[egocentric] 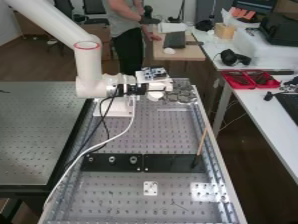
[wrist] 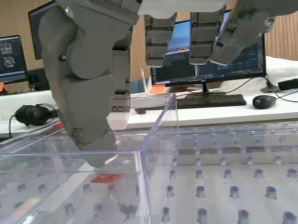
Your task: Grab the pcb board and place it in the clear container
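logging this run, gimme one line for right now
hand: open, at clear container | small red piece: seen through container wall, possibly the pcb, inside or beneath cannot tell | placement: unconfirmed

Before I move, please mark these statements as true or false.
1. The robot hand is at the bench's near end. False: it is at the far end.
2. The mouse is beside the keyboard. True.
3. The keyboard stands inside the clear container. False: it is on the white table.
4. A wooden-handled tool reaches the black plate. True.
5. The red trays are on the bench. False: they are on the white table.
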Robot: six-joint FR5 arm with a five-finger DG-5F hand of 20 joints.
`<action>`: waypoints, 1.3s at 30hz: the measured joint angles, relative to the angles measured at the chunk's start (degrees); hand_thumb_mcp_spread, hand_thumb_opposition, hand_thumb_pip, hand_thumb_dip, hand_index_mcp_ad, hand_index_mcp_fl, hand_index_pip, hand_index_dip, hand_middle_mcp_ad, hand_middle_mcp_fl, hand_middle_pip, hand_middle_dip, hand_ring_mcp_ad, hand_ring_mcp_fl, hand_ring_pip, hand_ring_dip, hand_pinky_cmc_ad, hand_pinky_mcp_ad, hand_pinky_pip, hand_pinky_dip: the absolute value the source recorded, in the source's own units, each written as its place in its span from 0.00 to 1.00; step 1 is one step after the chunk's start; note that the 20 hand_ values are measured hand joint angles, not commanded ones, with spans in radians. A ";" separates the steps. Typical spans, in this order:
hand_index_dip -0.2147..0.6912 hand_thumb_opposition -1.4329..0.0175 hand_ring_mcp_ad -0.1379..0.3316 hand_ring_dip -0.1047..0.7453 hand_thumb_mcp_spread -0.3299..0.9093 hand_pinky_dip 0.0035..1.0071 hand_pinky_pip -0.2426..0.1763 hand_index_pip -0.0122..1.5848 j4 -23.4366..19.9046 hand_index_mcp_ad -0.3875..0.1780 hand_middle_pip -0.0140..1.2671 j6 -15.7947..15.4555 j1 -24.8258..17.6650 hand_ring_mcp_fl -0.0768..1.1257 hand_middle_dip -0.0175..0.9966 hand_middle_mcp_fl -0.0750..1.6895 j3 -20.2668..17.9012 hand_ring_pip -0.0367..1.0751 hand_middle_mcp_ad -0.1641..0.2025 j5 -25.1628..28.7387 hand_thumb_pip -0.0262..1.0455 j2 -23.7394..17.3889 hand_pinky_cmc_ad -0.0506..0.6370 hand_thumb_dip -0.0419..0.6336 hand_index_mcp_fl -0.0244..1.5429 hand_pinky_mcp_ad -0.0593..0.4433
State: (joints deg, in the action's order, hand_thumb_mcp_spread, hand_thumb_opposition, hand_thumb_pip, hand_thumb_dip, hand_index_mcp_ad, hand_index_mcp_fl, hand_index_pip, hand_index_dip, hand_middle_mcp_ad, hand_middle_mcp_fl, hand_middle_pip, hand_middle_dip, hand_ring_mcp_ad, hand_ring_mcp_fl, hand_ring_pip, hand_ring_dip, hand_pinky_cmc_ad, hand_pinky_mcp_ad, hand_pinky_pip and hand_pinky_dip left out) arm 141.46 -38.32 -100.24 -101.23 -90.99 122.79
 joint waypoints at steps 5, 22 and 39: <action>0.41 0.39 0.68 0.17 0.77 0.18 0.37 0.78 -1.10 0.33 0.12 0.46 0.27 0.09 0.14 0.04 -0.79 0.12 0.45 0.19 0.37 -1.26 0.50 0.46 0.16 0.42; 0.42 0.40 0.68 0.17 0.77 0.18 0.37 0.77 -0.47 0.33 0.12 -1.62 7.44 0.08 0.14 0.04 -8.74 0.12 0.45 3.16 0.38 -19.81 0.50 0.46 0.17 0.42; 0.42 0.40 0.69 0.17 0.75 0.18 0.37 0.74 8.20 0.35 0.12 -3.27 13.83 0.08 0.14 0.04 -9.33 0.12 0.45 4.49 0.38 -26.59 0.50 0.45 0.17 0.42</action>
State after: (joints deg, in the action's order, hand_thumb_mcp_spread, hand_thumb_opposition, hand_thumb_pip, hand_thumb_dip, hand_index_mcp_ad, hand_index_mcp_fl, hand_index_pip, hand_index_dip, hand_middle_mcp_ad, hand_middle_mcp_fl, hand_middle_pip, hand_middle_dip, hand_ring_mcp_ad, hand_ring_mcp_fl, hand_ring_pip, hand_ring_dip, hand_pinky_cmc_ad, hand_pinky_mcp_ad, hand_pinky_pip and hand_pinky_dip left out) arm 149.65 -41.59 -86.41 -110.55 -86.50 96.20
